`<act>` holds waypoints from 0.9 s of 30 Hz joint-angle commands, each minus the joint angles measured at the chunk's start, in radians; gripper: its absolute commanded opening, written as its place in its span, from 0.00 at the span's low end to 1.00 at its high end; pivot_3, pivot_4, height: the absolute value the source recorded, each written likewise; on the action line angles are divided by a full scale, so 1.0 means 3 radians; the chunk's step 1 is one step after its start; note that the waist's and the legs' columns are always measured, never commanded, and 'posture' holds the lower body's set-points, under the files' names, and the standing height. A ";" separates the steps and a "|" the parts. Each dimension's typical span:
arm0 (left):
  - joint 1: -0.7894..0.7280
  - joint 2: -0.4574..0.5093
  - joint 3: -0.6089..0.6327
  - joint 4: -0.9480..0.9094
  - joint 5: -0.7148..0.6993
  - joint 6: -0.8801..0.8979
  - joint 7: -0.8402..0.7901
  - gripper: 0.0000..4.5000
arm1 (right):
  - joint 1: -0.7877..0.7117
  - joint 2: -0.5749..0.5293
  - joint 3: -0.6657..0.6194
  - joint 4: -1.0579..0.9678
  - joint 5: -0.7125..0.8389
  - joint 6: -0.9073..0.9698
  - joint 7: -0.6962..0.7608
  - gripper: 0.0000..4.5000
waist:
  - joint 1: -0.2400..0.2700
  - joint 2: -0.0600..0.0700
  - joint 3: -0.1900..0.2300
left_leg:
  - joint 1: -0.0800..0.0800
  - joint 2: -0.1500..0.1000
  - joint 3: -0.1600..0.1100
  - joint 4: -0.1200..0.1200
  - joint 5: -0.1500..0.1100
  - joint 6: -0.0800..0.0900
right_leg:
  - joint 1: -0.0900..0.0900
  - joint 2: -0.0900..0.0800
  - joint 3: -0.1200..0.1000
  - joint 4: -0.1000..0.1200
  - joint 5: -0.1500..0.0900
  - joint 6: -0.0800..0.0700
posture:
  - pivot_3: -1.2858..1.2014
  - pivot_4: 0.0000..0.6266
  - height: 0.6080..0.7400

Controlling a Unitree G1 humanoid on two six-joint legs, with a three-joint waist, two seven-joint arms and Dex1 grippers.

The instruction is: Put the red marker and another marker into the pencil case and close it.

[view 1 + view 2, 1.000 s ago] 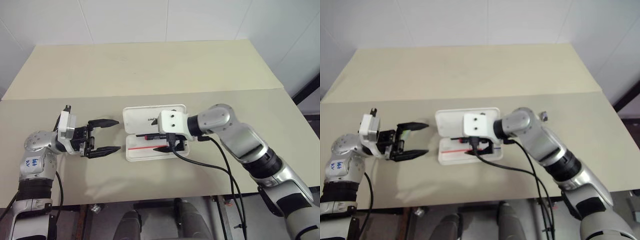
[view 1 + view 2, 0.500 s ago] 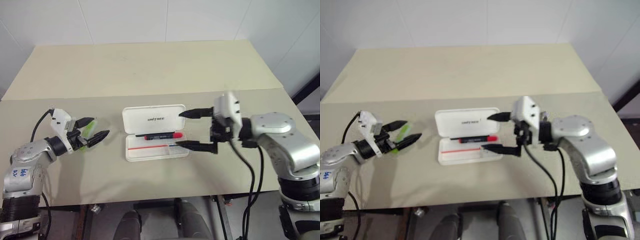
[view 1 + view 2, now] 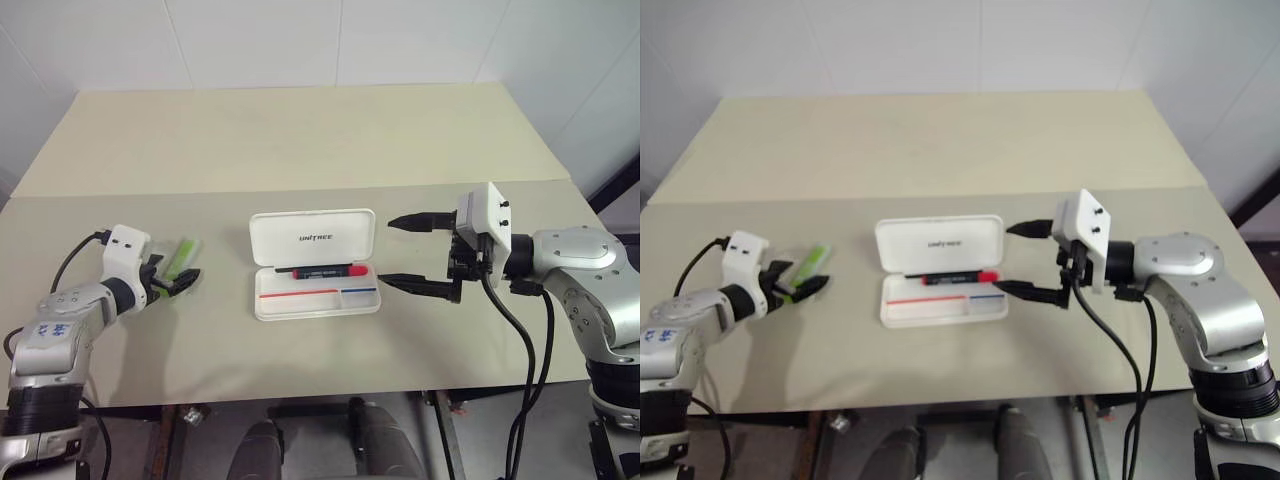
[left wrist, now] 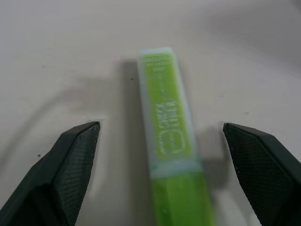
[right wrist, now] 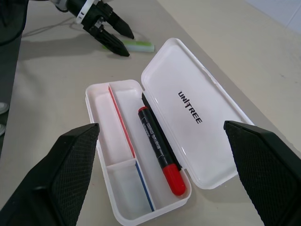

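red marker (image 5: 159,147): already lying in the case's tray, along the hinge side, just ahead of the right hand's lower finger.
green marker (image 4: 170,141): flat on the counter (image 3: 300,140), lengthwise between the left hand's two fingers, touched by neither.
case (image 3: 313,238): lid open and laid back, well apart from the left hand, just beside the right.
left hand (image 3: 178,281): spread, straddling the green marker.
right hand (image 3: 403,254): spread, holding nothing, tips pointing at the case.
step: second marker's pickup, by my reading.
next move: pinch the green barrel squarely, lift, carry to the tray; the lid is not yet shut.
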 commanded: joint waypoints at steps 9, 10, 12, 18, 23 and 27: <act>-0.0183 0.0093 -0.0234 0.0348 0.0184 -0.0075 -0.0234 0.25 | 0.0075 -0.0106 -0.0098 -0.0103 0.0047 -0.0037 -0.0076 1.00 | 0.0042 0.0001 0.0000 | 0.0006 0.0000 0.0000 0.0001 0.0000 0.0000 | 0.0007 0.0000 0.0000 0.0000 -0.0001 -0.0002 | 0.52 0.24 1.00; -0.0191 0.0097 -0.0241 0.0356 0.0187 -0.0076 -0.0242 0.25 | 0.0085 -0.0115 -0.0107 -0.0109 0.0051 -0.0038 -0.0082 1.00 | 0.0042 0.0001 0.0000 | 0.0010 0.0000 0.0000 0.0001 0.0000 0.0000 | 0.0012 0.0000 0.0000 -0.0001 -0.0002 -0.0003 | 0.52 0.24 1.00; -0.0210 0.0100 -0.0243 0.0373 0.0193 -0.0093 -0.0255 0.25 | 0.0098 -0.0130 -0.0118 -0.0115 0.0060 -0.0042 -0.0094 1.00 | 0.0042 0.0001 0.0000 | 0.0014 0.0000 0.0000 0.0001 0.0000 0.0000 | 0.0018 0.0000 0.0000 -0.0005 -0.0005 -0.0010 | 0.52 0.24 1.00; -0.0424 0.0065 -0.0132 0.0370 0.0095 -0.0476 -0.0457 0.25 | 0.0135 -0.0182 -0.0181 -0.0112 0.0092 -0.0057 -0.0103 1.00 | 0.0043 0.0001 0.0000 | 0.0014 0.0000 0.0000 0.0005 0.0000 0.0000 | 0.0023 0.0000 0.0000 -0.0010 -0.0005 -0.0013 | 0.52 0.24 1.00; -0.0817 0.0121 -0.0103 0.0240 -0.0174 -0.0833 -0.1053 0.25 | 0.0227 -0.0278 -0.0256 -0.0082 0.0135 -0.0129 0.0007 1.00 | 0.0067 -0.0002 0.0001 | -0.0001 0.0000 -0.0001 0.0010 0.0001 -0.0002 | 0.0022 -0.0001 -0.0003 -0.0025 -0.0002 -0.0014 | 0.52 0.24 1.00; -0.1098 0.0191 -0.0172 0.0162 -0.0347 -0.0981 -0.1563 0.25 | 0.0330 -0.0305 -0.0320 -0.0048 0.0167 -0.0287 0.0109 1.00 | 0.0048 -0.0002 0.0001 | -0.0001 0.0000 0.0001 0.0007 -0.0004 -0.0007 | 0.0023 -0.0002 -0.0002 -0.0031 0.0007 0.0002 | 0.52 0.24 1.00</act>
